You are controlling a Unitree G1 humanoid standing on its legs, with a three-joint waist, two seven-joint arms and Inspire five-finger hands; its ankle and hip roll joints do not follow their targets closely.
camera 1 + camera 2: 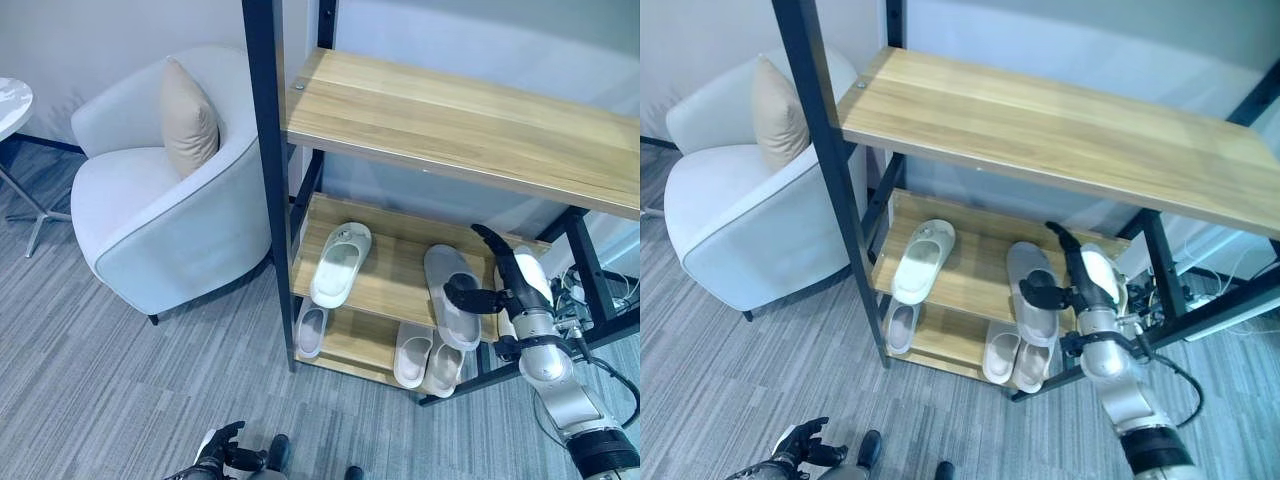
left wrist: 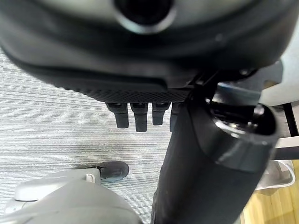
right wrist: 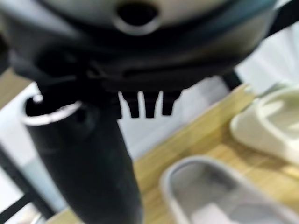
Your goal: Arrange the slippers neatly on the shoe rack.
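The shoe rack's middle shelf (image 1: 385, 275) holds a white slipper (image 1: 340, 262) at its left and a grey slipper (image 1: 450, 295) at its right, whose heel hangs over the front edge. My right hand (image 1: 512, 280) stands just right of the grey slipper, open, with straight fingers pointing toward the back and its thumb (image 3: 84, 154) reaching to the slipper's side. The right wrist view shows the grey slipper (image 3: 219, 191) close by and another pale slipper (image 3: 271, 126) beside it. My left hand (image 1: 222, 452) hangs low over the carpet, open and holding nothing.
The bottom shelf carries one slipper at the left (image 1: 311, 328) and a pair at the right (image 1: 425, 358). The wide top shelf (image 1: 450, 125) overhangs the work. A white armchair (image 1: 170, 210) with a beige cushion (image 1: 188, 120) stands left of the rack's black post (image 1: 265, 150).
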